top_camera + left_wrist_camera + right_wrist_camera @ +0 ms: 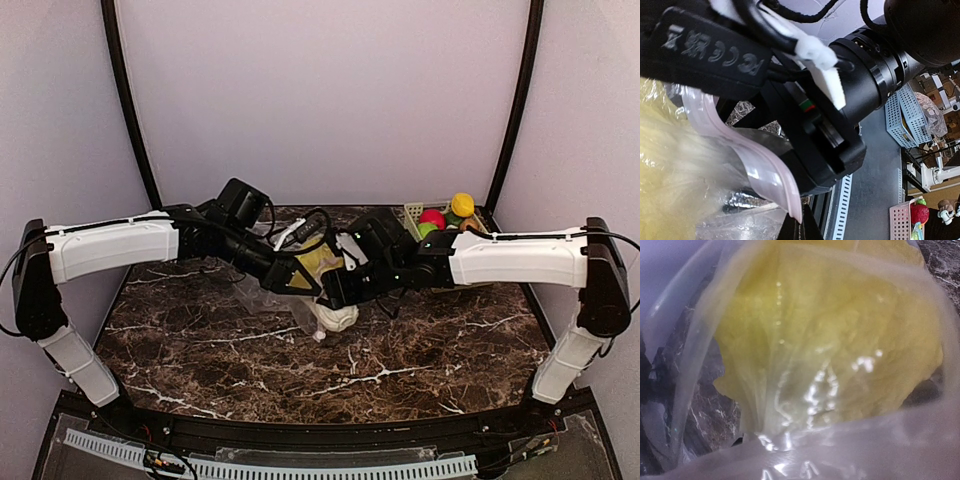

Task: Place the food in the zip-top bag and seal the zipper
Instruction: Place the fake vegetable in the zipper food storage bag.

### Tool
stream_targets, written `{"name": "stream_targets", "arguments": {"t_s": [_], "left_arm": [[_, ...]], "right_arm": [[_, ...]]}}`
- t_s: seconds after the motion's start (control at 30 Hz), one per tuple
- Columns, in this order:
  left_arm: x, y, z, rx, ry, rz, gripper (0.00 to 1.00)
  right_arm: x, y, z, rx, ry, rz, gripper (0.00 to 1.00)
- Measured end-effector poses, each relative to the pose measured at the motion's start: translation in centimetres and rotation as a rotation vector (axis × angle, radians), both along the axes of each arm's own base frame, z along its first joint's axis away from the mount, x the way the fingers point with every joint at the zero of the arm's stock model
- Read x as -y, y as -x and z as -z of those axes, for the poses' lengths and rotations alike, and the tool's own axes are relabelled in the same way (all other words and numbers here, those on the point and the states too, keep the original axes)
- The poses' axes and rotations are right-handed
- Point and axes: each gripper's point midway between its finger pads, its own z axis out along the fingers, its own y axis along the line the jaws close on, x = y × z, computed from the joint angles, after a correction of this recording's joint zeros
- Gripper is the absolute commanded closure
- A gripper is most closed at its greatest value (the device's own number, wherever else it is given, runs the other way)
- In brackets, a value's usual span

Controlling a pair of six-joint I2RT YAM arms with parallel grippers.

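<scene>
The zip-top bag (pixel 268 296) hangs clear and floppy between my two grippers above the marble table. My left gripper (pixel 291 277) is shut on the bag's mouth edge. In the left wrist view its dark fingertips (pixel 793 229) pinch the end of the pink-white zipper (pixel 761 167). The yellow-white cabbage (pixel 320 262) sits at the bag's mouth, against my right gripper (pixel 338 283). The cabbage fills the right wrist view (pixel 830 340), with its stalk end at my jaws and the bag's rim (pixel 700 340) arching around it. Film hides my right fingertips. The cabbage's pale lumpy stalk end lies at the bag's mouth.
A light green mesh basket (pixel 413 212) stands at the back right with a yellow piece (pixel 462 204), a red piece (pixel 432 217) and other toy foods. The right arm's black wrist (pixel 860 85) crowds the left wrist view. Curtain walls close the back and sides.
</scene>
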Motion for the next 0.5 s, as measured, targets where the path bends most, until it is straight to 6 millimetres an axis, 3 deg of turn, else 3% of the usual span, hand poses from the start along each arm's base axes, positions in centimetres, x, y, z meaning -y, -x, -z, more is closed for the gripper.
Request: {"name": "stream_targets", "arguments": {"t_s": [0.27,0.5], "left_arm": [[-1.0,-1.9,-0.4,-0.02,0.009,-0.069,0.99],[-1.1,-2.1,-0.4,-0.04,0.008,-0.083,0.99]], "right_arm": [[1.0,0.4,-1.4,0.013,-0.035,0.028,0.15],[1.3,1.1,-2.3,0.024,-0.066,0.024,0.1]]}}
